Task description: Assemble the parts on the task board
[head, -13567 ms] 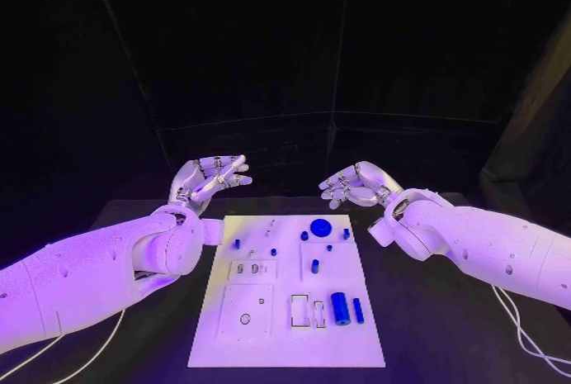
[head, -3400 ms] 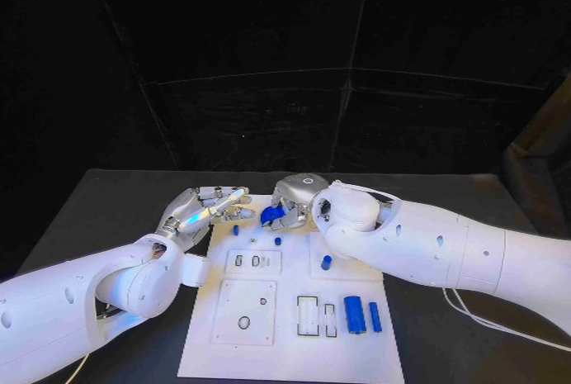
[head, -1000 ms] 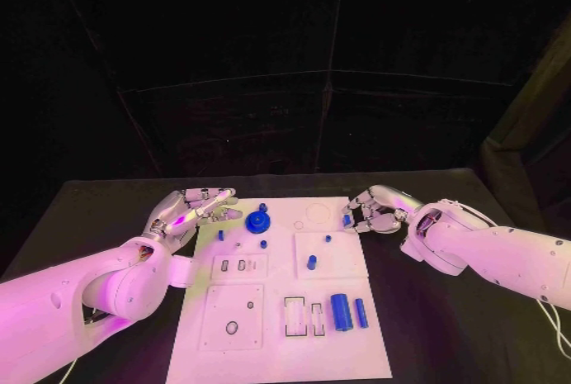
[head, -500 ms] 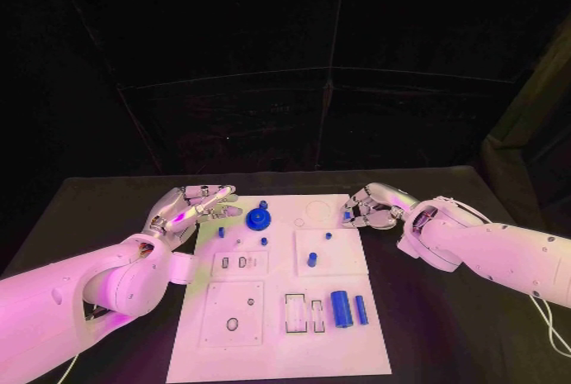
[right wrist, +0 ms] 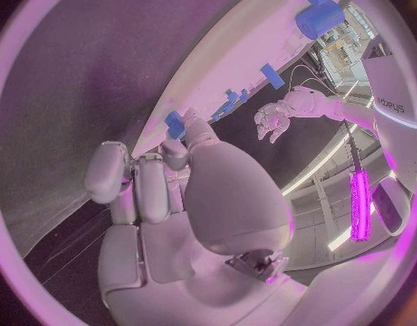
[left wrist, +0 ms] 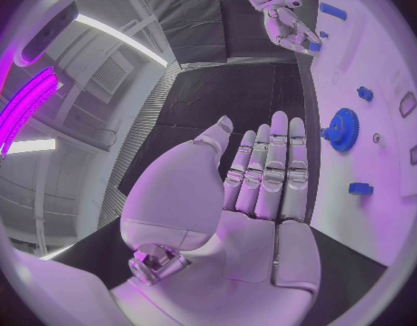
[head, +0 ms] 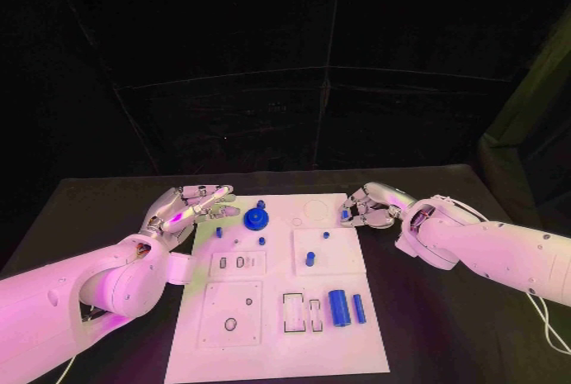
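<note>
Head view: right hand (head: 371, 207) sits at the far right edge of the task board (head: 280, 351), fingers (head: 353, 210) curled in tight around a small blue part (head: 346, 208). Right wrist view shows a blue bit (right wrist: 175, 124) just past the fingertips, so judged as pinched, but contact is partly hidden. Left hand (head: 185, 207) hovers by the far left edge of the board, fingers (left wrist: 267, 170) straight, side by side, palm bare, holds nothing.

Outward from there: blue gear (head: 256, 219) stands on its post at the far left-centre of the board, a short blue peg (head: 261, 241) and another (head: 219, 231) near it. Mid-board a blue peg (head: 309, 258) stands in its square plate. Near end: thick blue cylinder (head: 338, 306) lying flat w/ a thin blue bar (head: 358, 308) just beside it, next to open rectangular slots. Black tabletop (head: 452, 318) all round.

Risks, as judgement: part in the right hand is tiny and the grip is at the fingertips, so it could twist or drop off the board edge onto the tabletop. Fingers hide the part, so alignment w/ its hole is hard to check; off-axis push could jam it. Left hand is near the gear; a sweep could knock it.
</note>
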You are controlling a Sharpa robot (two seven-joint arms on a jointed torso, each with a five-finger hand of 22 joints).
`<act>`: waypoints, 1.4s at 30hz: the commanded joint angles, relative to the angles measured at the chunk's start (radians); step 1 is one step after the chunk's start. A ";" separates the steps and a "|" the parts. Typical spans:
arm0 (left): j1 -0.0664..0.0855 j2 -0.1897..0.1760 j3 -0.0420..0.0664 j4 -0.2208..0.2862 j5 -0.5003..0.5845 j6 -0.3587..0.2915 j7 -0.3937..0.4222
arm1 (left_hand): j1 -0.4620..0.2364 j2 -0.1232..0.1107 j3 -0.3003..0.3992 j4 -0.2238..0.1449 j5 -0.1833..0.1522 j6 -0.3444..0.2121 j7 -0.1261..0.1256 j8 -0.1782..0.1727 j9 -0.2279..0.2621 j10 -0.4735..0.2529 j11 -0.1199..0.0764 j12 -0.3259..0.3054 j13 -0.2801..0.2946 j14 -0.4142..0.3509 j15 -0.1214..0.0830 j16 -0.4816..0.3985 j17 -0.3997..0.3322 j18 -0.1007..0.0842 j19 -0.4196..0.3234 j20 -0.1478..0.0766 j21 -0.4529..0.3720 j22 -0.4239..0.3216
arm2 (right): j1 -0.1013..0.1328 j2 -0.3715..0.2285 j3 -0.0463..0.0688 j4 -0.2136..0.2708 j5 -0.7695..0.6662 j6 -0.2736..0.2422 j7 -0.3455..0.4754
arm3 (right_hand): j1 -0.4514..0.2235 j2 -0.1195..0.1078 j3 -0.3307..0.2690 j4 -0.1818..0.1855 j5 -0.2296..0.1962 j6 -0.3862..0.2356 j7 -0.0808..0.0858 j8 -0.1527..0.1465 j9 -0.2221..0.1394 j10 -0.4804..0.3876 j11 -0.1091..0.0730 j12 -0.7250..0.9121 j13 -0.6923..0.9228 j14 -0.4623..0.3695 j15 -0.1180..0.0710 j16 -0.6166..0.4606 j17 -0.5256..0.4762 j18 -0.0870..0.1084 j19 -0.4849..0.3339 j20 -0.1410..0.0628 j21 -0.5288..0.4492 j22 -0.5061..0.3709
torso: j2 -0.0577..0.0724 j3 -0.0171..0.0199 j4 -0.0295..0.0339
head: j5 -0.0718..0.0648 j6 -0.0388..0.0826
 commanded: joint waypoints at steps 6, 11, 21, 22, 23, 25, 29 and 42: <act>0.001 -0.001 0.000 0.001 -0.001 0.016 0.002 | -0.003 0.010 0.001 -0.006 -0.003 0.000 0.006 -0.006 -0.001 -0.002 0.007 -0.006 -0.001 0.000 0.008 -0.003 0.001 0.015 0.003 0.005 -0.006 -0.002 | 0.001 0.001 0.001 -0.004 -0.012 0.005 -0.008 | -0.003 -0.017 0.003 -0.006 -0.005 0.001 0.004 -0.003 -0.003 -0.001 -0.001 -0.008 -0.008 0.043 -0.005 0.001 -0.005 0.000 0.002 -0.003 0.003 -0.005 | 0.000 0.0002 0.0013 | -0.001 -0.002; 0.001 -0.001 0.000 0.001 -0.001 0.017 0.001 | -0.004 0.009 0.002 -0.007 -0.004 0.000 0.006 -0.007 -0.001 -0.002 0.007 -0.007 -0.001 0.000 0.008 -0.005 0.002 0.015 0.003 0.006 -0.007 -0.002 | 0.000 0.002 0.001 -0.007 -0.017 0.000 -0.011 | -0.014 -0.030 0.001 -0.008 0.008 -0.012 0.006 -0.011 -0.006 -0.006 0.002 -0.016 -0.015 0.042 -0.003 -0.001 -0.006 0.000 0.002 -0.002 0.003 -0.006 | 0.000 0.0006 0.0009 | -0.002 -0.003; 0.001 -0.001 0.000 0.001 -0.001 0.017 0.001 | -0.004 0.009 0.002 -0.007 -0.004 0.000 0.006 -0.007 -0.001 -0.002 0.007 -0.007 -0.001 0.000 0.008 -0.005 0.002 0.015 0.003 0.006 -0.007 -0.002 | -0.001 0.004 0.001 -0.006 -0.021 0.002 -0.013 | -0.017 -0.034 0.001 -0.009 0.012 -0.016 0.007 -0.014 -0.006 -0.007 0.003 -0.019 -0.017 0.042 -0.002 0.000 -0.005 0.000 0.002 -0.001 0.003 -0.005 | 0.000 0.0005 0.0009 | -0.003 -0.004; 0.001 -0.001 0.000 0.001 -0.001 0.017 0.001 | -0.004 0.009 0.002 -0.007 -0.004 0.000 0.006 -0.007 -0.001 -0.002 0.007 -0.007 -0.001 0.000 0.008 -0.005 0.002 0.015 0.003 0.006 -0.007 -0.002 | -0.001 0.004 0.001 -0.006 -0.021 0.003 -0.013 | -0.018 -0.033 0.002 -0.009 0.012 -0.015 0.007 -0.012 -0.005 -0.006 0.002 -0.017 -0.016 0.043 -0.002 0.000 -0.004 -0.001 0.003 -0.001 0.003 -0.004 | 0.000 0.0005 0.0010 | -0.003 -0.004; 0.001 -0.001 0.000 0.001 -0.001 0.017 0.001 | -0.004 0.009 0.002 -0.007 -0.004 0.000 0.006 -0.007 -0.001 -0.002 0.007 -0.007 -0.001 0.000 0.008 -0.005 0.002 0.015 0.003 0.006 -0.007 -0.002 | -0.002 0.004 0.001 -0.006 -0.021 0.004 -0.013 | -0.018 -0.033 0.003 -0.010 0.013 -0.013 0.006 -0.011 -0.005 -0.006 0.002 -0.017 -0.016 0.043 -0.002 0.001 -0.003 -0.001 0.003 -0.001 0.004 -0.004 | 0.000 0.0004 0.0010 | -0.002 -0.004; 0.001 -0.001 0.000 0.001 -0.001 0.017 0.000 | -0.004 0.009 0.002 -0.007 -0.004 0.000 0.006 -0.007 -0.001 -0.002 0.007 -0.007 -0.001 0.000 0.008 -0.005 0.002 0.015 0.003 0.006 -0.007 -0.002 | -0.002 0.003 0.001 -0.007 -0.022 0.004 -0.014 | -0.019 -0.029 0.008 -0.011 0.012 -0.001 0.004 -0.004 -0.002 -0.002 0.000 -0.012 -0.011 0.044 -0.003 0.002 -0.001 -0.001 0.006 -0.001 0.005 0.000 | 0.000 0.0002 0.0011 | -0.003 -0.005; 0.001 -0.001 0.000 0.001 -0.001 0.018 0.000 | -0.004 0.009 0.002 -0.007 -0.004 0.000 0.006 -0.007 -0.001 -0.002 0.007 -0.007 -0.001 0.000 0.008 -0.005 0.002 0.015 0.003 0.006 -0.007 -0.002 | -0.002 0.003 0.001 -0.007 -0.020 0.000 -0.010 | -0.014 -0.011 0.028 -0.016 -0.005 0.044 -0.009 0.021 0.006 0.008 -0.010 0.001 0.000 0.046 -0.010 0.009 0.010 -0.003 0.012 -0.005 0.011 0.011 | 0.000 0.0007 0.0007 | -0.003 -0.005; 0.001 -0.004 0.000 0.003 -0.001 0.016 0.001 | -0.004 0.009 0.002 -0.007 -0.004 0.000 0.006 -0.007 -0.001 -0.002 0.007 -0.007 -0.001 0.000 0.008 -0.005 0.002 0.015 0.003 0.006 -0.007 -0.002 | -0.002 0.002 0.001 -0.006 0.001 -0.076 0.012 | 0.018 0.049 0.158 -0.063 -0.116 0.104 -0.042 0.066 0.021 0.029 -0.038 0.023 0.023 0.054 -0.035 0.032 0.044 -0.011 0.034 -0.031 0.031 0.052 | 0.000 0.0007 0.0015 | 0.000 -0.005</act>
